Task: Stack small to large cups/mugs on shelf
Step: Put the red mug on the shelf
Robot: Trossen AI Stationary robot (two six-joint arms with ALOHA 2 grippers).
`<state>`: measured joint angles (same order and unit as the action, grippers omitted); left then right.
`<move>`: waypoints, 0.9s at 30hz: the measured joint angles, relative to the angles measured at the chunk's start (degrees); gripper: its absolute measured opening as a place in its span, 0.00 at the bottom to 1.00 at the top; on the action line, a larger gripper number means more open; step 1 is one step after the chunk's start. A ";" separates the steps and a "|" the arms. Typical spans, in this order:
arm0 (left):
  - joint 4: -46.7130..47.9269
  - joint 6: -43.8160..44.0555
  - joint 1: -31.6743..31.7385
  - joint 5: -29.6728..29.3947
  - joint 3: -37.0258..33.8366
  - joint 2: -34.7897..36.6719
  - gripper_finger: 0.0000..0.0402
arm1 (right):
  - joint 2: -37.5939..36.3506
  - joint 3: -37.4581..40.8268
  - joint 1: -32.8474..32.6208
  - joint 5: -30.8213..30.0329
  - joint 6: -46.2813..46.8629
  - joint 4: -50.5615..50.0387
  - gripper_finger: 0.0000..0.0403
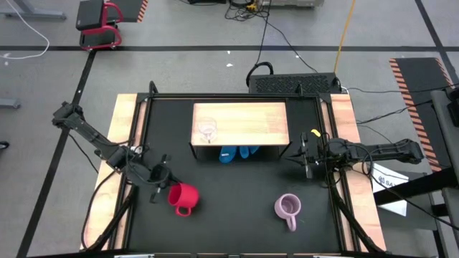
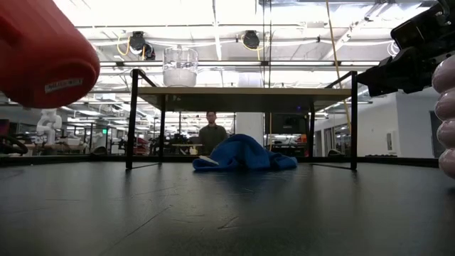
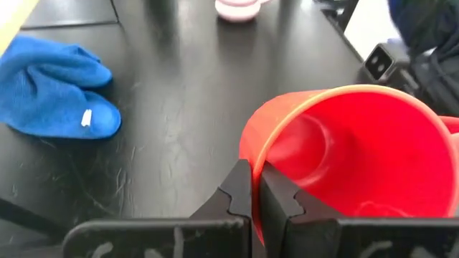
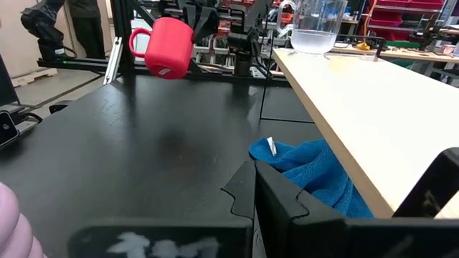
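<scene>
Gripping the red mug (image 1: pixel 183 196) by its rim, left gripper (image 1: pixel 159 185) clamped near the worktop's front-left, right gripper (image 1: pixel 307 159) closed, empty, beside the shelf (image 1: pixel 244 122), glass cup (image 1: pixel 207 130) on top.

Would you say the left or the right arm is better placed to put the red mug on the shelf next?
Left: the left gripper already grips the red mug by its rim, lifted off the table.
</scene>
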<state>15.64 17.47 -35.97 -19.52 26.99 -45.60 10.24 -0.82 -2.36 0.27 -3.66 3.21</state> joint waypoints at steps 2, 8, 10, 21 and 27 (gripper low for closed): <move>-1.70 -0.61 0.00 -0.06 -1.26 0.73 0.01 | 0.00 0.00 0.01 0.00 -0.02 -0.02 0.00; -8.34 -2.39 0.00 -0.28 -5.00 1.05 0.01 | 0.02 0.00 0.01 0.00 -0.02 -0.01 0.00; -10.22 -3.09 0.00 -0.34 -6.32 1.05 0.01 | 0.02 0.01 0.01 0.00 -0.02 -0.03 0.00; -14.80 -5.83 0.00 -3.08 -8.56 1.03 0.01 | 0.02 0.02 -0.01 0.00 -0.03 -0.03 0.00; -20.63 -10.61 1.49 -3.12 -8.56 1.00 0.01 | 0.02 0.02 -0.01 0.00 -0.04 -0.01 0.00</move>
<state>-4.99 6.87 -34.48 -22.63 18.44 -44.60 10.26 -0.80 -2.37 0.27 -3.70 3.20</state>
